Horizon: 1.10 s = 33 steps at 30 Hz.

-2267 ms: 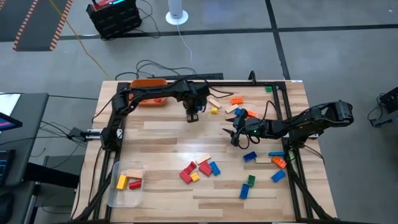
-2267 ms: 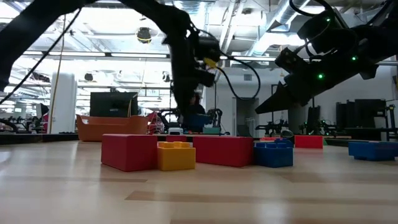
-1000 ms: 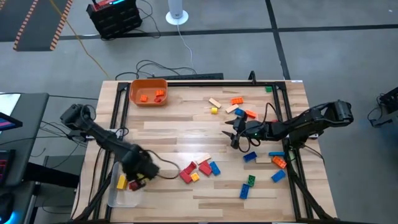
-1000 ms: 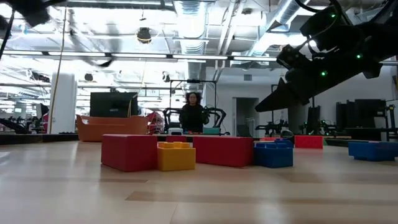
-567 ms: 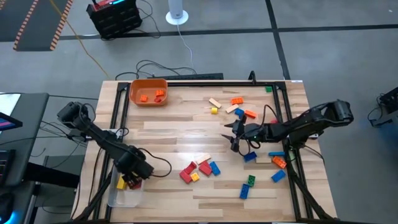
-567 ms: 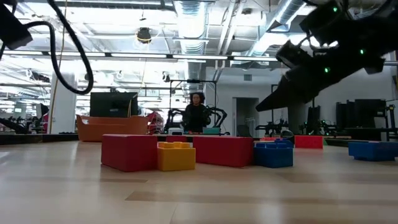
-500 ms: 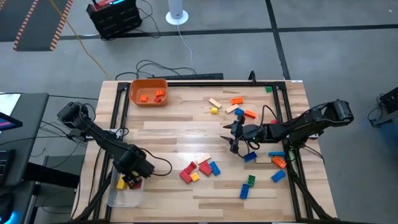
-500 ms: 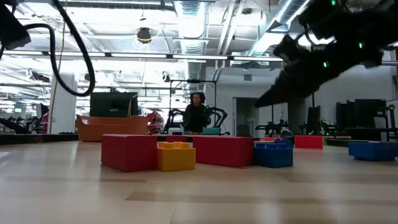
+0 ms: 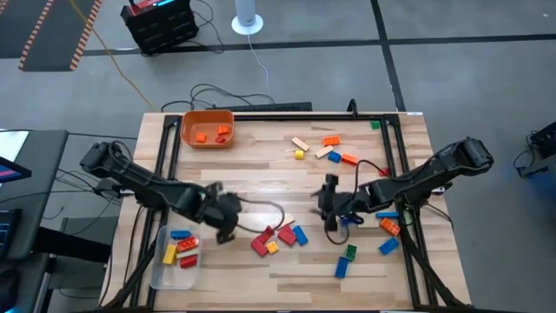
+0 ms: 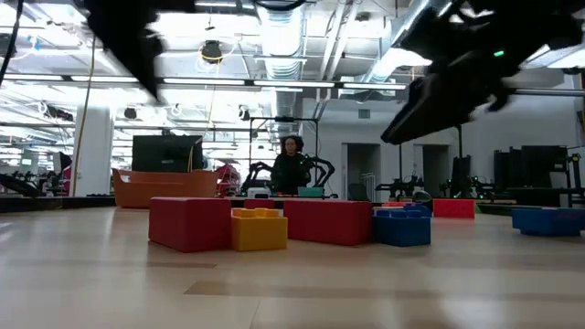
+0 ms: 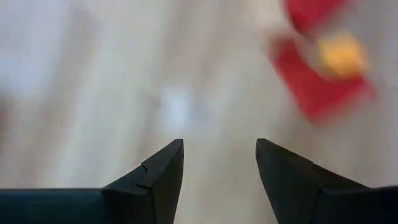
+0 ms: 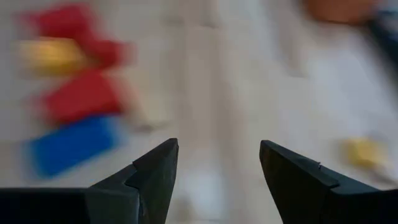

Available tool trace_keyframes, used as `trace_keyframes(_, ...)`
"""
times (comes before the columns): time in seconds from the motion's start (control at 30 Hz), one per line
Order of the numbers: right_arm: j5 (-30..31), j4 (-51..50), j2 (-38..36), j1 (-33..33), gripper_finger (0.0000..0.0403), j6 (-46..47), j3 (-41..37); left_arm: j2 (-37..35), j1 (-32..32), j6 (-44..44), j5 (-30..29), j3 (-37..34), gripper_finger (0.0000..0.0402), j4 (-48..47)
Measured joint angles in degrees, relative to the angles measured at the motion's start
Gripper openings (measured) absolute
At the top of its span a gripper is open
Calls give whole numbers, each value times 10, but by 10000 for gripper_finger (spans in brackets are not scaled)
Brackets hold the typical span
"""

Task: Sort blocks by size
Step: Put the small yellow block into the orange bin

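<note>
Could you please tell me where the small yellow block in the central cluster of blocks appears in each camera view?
High view: yellow block lies at the cluster's front, touching the red block.
Low view: centre, yellow block between two red blocks.
Left wrist view: blurred yellow patch against red.
Right wrist view: blurred yellow patch beside red.
Shared landmark: the adjoining red blocks.

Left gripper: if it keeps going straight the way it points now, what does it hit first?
Probably the red blocks of the centre cluster. The left gripper is open and empty, aimed across bare table toward them; its wrist view shows red and yellow ahead, slightly off-axis, so depth is uncertain.
</note>
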Motion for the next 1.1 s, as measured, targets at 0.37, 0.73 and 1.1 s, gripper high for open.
trace_keyframes(0.37, -185, 42, 47, -325, 260, -129, 27, 1, 137, 216, -223, -61, 193, 263)
trace_keyframes(0.73, -242, 12, 222, -383, 260, -137, 134, 1, 208, 341, -198, -196, 193, 591)
trace_keyframes(1.1, -215, -68, 321, -378, 260, -136, 236, 0, 280, 331, -113, -191, 193, 562)
